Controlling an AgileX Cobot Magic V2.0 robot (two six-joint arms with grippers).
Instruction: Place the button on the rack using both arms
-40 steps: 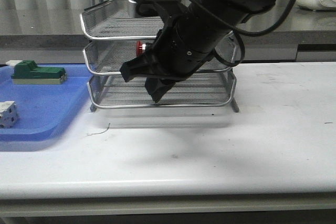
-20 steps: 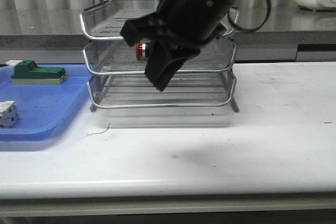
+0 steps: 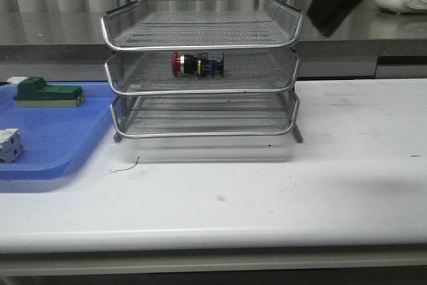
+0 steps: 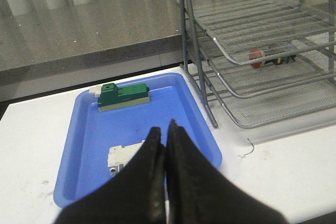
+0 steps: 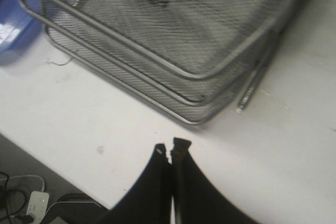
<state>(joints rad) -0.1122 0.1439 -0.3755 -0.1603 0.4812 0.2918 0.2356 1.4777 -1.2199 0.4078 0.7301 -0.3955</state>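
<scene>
1. Because the left gripper hangs over the blue tray with its fingers pressed together on nothing, I note that a careless descent could knock the white block or the green block.
2. I see the button lying on its side in the middle tier of the rack; I judge it could roll if the rack is bumped.
3. I see the right gripper clenched and empty, beside the rack's corner; a low swing could snag the rim.
</scene>
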